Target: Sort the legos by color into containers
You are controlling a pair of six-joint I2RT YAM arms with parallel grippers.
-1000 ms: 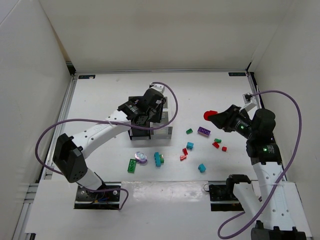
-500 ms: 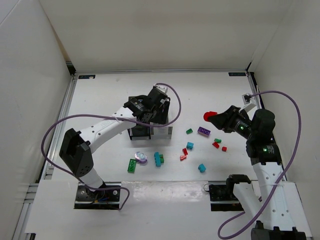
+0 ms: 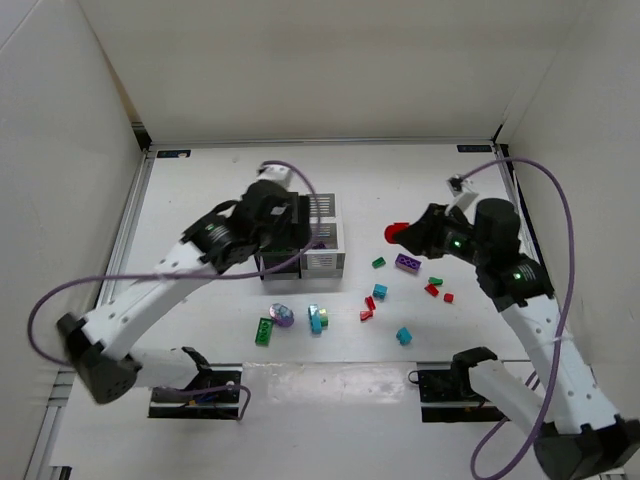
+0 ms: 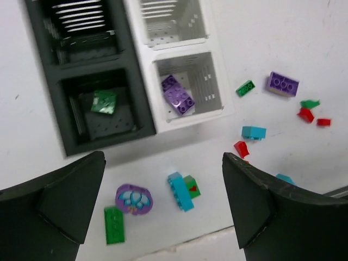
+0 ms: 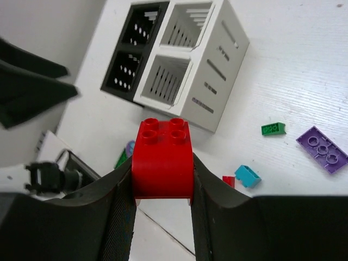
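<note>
The left pincer [image 4: 163,204] hung wide open above the bins [image 4: 190,120]. The right pincer [image 5: 163,182] gripped a red brick [image 5: 163,155] in the air, right of the bins.

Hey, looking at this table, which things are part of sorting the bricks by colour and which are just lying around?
Part of the job: bins, red brick in the right hand, purple brick and green brick already in bins, loose ones like the teal brick.
Just there: purple cable, walls.
</note>
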